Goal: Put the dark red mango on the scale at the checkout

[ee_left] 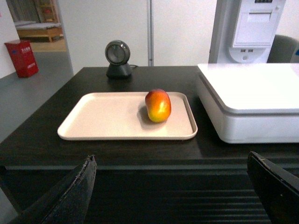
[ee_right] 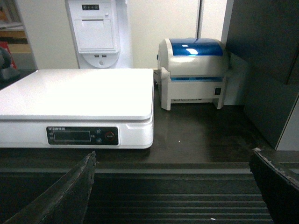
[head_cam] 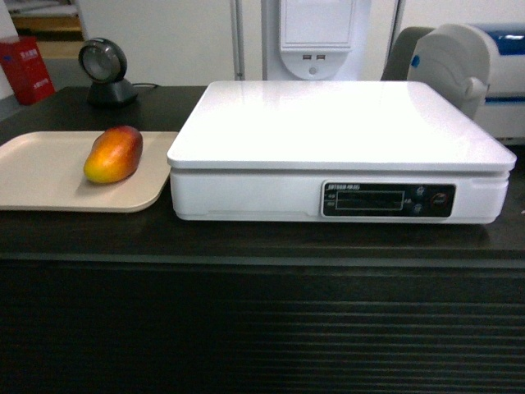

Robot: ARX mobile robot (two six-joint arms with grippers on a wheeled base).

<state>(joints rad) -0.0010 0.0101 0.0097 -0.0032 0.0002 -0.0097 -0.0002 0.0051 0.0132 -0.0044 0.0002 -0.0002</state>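
Note:
The mango (head_cam: 114, 153) (ee_left: 158, 105), red on top and yellow-orange below, lies on a beige tray (head_cam: 41, 176) (ee_left: 107, 121) at the left of the black checkout (head_cam: 246, 238). To its right stands the white scale (head_cam: 336, 131) (ee_left: 252, 93) (ee_right: 79, 93), its top bare. My left gripper (ee_left: 172, 161) is open, held back in front of the counter's ribbed panel, short of the tray. My right gripper (ee_right: 174, 156) is open too, in front of the counter to the right of the scale. Neither gripper shows in the head view.
A round black scanner (head_cam: 105, 70) (ee_left: 117, 58) stands behind the tray. A white-and-blue printer (ee_right: 194, 72) (head_cam: 459, 70) sits right of the scale. A white kiosk (head_cam: 316, 37) rises behind the scale. A dark panel (ee_right: 266, 60) stands at the far right. A red box (head_cam: 26, 70) stands at the far left.

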